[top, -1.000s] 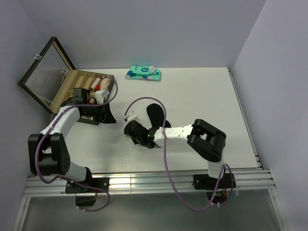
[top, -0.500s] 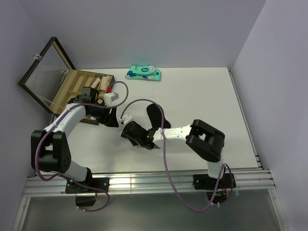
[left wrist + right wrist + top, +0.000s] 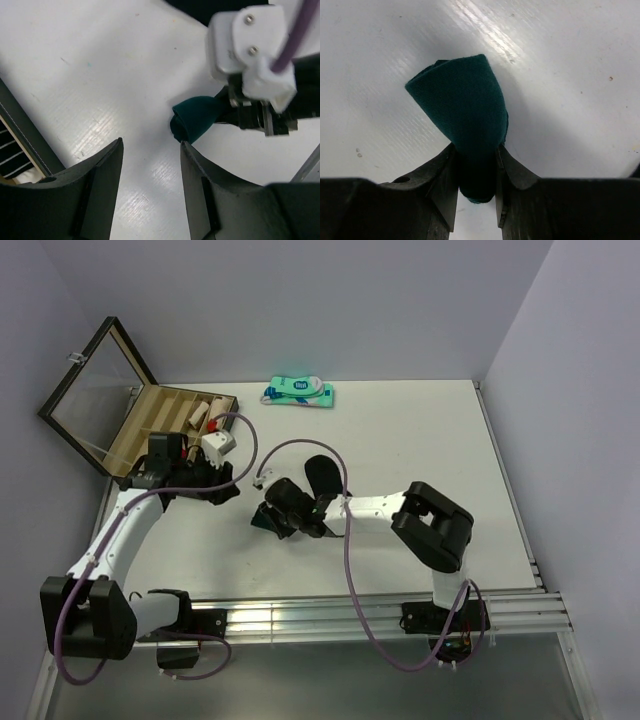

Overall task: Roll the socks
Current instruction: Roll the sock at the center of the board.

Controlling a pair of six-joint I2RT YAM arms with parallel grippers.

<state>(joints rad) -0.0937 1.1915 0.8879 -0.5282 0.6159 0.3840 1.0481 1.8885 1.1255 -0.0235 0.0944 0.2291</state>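
My right gripper (image 3: pixel 476 150) is shut on the dark green sock (image 3: pixel 465 110), which is folded into a thick roll just above the white table. In the top view the green sock (image 3: pixel 267 521) sticks out left of my right gripper (image 3: pixel 275 517). It also shows in the left wrist view (image 3: pixel 192 120), ahead of my right fingertip. The plain black sock (image 3: pixel 322 476) lies flat on the table behind my right arm. My left gripper (image 3: pixel 150 150) is open and empty over bare table; in the top view it (image 3: pixel 222 490) is left of the green sock.
An open wooden box (image 3: pixel 160 430) with a glass lid (image 3: pixel 95 390) stands at the far left and holds red and beige rolled socks (image 3: pixel 205 412). A teal-and-white packaged pair (image 3: pixel 298 392) lies at the back of the table.
My left arm has swung its elbow left, with the gripper now pointing at the green sock. My right gripper has stayed nearly in place with the sock.
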